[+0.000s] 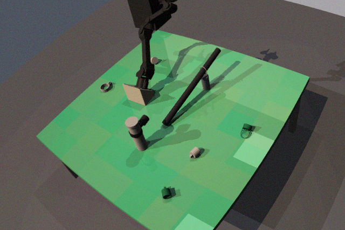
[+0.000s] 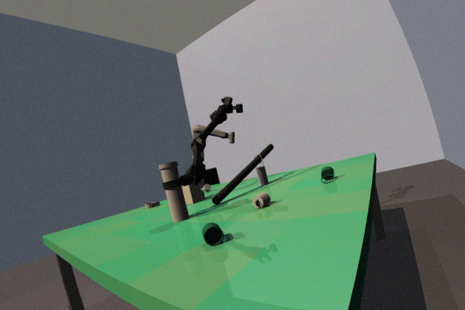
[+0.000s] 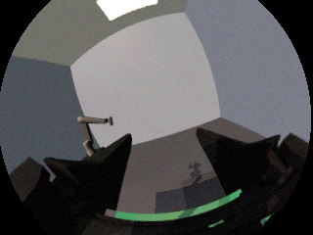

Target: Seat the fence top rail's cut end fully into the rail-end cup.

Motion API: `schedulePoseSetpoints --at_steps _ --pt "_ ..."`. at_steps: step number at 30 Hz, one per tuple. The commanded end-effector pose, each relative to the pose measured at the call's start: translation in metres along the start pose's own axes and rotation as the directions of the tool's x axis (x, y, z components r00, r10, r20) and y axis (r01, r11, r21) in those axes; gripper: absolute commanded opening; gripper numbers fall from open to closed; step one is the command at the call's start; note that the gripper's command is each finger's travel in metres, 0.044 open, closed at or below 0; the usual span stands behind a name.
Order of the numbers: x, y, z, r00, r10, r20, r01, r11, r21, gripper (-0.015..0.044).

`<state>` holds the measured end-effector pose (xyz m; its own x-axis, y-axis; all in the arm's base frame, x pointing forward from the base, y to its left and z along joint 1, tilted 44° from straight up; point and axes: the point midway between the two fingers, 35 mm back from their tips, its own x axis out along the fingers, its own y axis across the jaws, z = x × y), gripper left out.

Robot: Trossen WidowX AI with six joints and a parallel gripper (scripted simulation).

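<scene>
The dark rail (image 1: 189, 89) (image 2: 240, 181) slants through the loop cap (image 1: 204, 68) (image 2: 259, 157) on the small post (image 1: 205, 83) (image 2: 262, 176). Its lower end appears to touch the table, apart from the big post (image 1: 140, 141) (image 2: 176, 205). The brace band (image 1: 136, 133) (image 2: 169, 184) sits high on that post, below its cap. The dark rail-end cup (image 1: 144, 120) hangs on the band and points roughly toward the rail side; its mouth is not clearly visible. My gripper (image 3: 164, 134) is open and empty, high above the table and away from the rail.
A pale wedge block (image 1: 135, 94) (image 2: 194, 194) stands by the arm base. A pale ring clamp (image 1: 105, 87), a pale disc (image 1: 154, 60), a pale cup (image 1: 194, 152) (image 2: 261, 200), a green cup (image 1: 166, 193) (image 2: 213, 234) and a green loop cap (image 1: 247, 127) (image 2: 327, 173) lie around.
</scene>
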<state>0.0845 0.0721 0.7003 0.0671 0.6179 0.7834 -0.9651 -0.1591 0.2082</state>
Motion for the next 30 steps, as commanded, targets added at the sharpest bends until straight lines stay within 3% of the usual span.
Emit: schedulePoseSetpoints --at_steps 1,13,22,30 --pt "0.000 -0.002 0.001 1.000 -0.005 0.003 0.005 1.000 -0.002 0.0426" --pt "-0.051 -0.121 0.060 0.901 -0.376 0.217 0.407 0.905 -0.122 0.0440" --pt "-0.149 -0.222 0.102 0.637 -0.697 0.329 0.763 0.630 -0.143 0.0440" --pt "-0.258 -0.288 0.112 0.334 -0.891 0.307 0.942 0.308 -0.130 0.0440"
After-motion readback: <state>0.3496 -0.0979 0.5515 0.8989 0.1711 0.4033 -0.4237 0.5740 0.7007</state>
